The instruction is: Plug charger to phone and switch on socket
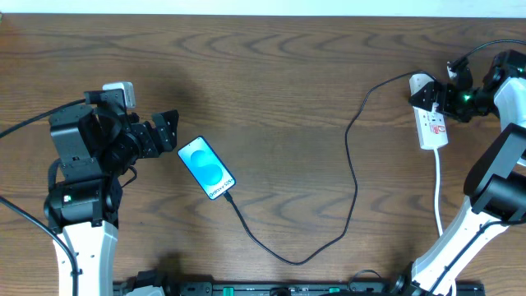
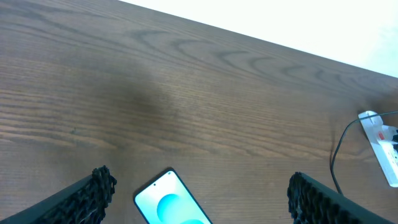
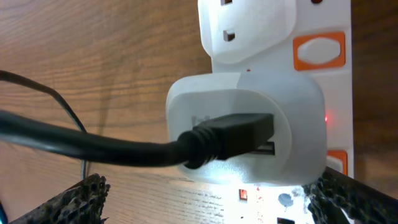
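I find right claw [image 3: 211, 208] jaws wide apart, gripping nothing, poised over socket [image 3: 339, 87]. White adapter [image 3: 292, 106] with charger [image 3: 93, 149] lies between fingers; orange switch [image 3: 318, 50] ahead, toward right finger. Socket long axis runs straight ahead of claw. Also left claw [image 1: 170, 133] apart, empty; phone [image 1: 206, 167] just ahead, charger tip touching its far end, seating unconfirmed. Judgement: right arm nearer for switch.

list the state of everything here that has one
phone: screen lit, charger tip at its lower end, looks plugged in
charger: lying slack, other end in the white adapter
adapter: seated in the socket
socket: small red light showing, switch position unclear
left fingers: open, empty
right fingers: open, empty, over the socket
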Robot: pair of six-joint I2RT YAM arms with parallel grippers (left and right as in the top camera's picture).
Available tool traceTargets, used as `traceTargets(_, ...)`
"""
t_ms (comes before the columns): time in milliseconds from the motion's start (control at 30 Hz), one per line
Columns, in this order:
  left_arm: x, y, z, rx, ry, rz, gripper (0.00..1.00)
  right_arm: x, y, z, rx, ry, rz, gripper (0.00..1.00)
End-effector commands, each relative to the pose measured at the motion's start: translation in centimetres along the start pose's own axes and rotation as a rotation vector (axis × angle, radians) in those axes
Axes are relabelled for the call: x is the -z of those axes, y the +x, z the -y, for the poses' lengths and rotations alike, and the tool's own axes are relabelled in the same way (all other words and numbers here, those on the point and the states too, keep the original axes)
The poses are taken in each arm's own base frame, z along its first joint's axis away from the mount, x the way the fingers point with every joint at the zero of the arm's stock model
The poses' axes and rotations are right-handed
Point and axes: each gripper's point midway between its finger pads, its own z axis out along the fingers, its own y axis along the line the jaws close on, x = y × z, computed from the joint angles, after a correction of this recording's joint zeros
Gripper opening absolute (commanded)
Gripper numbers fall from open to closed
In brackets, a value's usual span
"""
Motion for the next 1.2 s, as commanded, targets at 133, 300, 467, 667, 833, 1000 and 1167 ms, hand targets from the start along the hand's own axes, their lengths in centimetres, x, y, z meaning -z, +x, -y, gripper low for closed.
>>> traceTargets(133,-0.1,0.1,-0.1,-0.015,0.002,-0.003,0.91,-0.7,4.5,2.3,-0.179,0.134,-0.179,0.99)
traceTargets(300,-0.1,0.1,-0.1,-0.015,0.002,-0.003,0.91,2.6,3.2,2.5,-0.164,0.221,-0.153,0.99)
traceTargets(467,-0.1,0.1,-0.1,-0.015,0.002,-0.003,0.91,5.9,1.5,2.1,-0.154,0.297,-0.104,0.99)
traceTargets(667,-0.1,0.1,-0.1,-0.015,0.002,-0.003,0.91,9.1,0.1,0.8,-0.154,0.346,-0.039,0.99)
traceTargets(833,-0.1,0.1,-0.1,-0.015,0.002,-0.003,0.91,11.2,-0.2,0.0,-0.16,0.375,0.006,0.99)
traceTargets(1000,-0.1,0.1,-0.1,-0.015,0.002,-0.003,0.91,13.2,-0.3,-1.3,-0.145,0.385,0.041,0.99)
traceTargets(1167,-0.1,0.1,-0.1,-0.015,0.002,-0.003,0.91,15.4,-0.4,-2.7,-0.124,0.394,0.091,0.99)
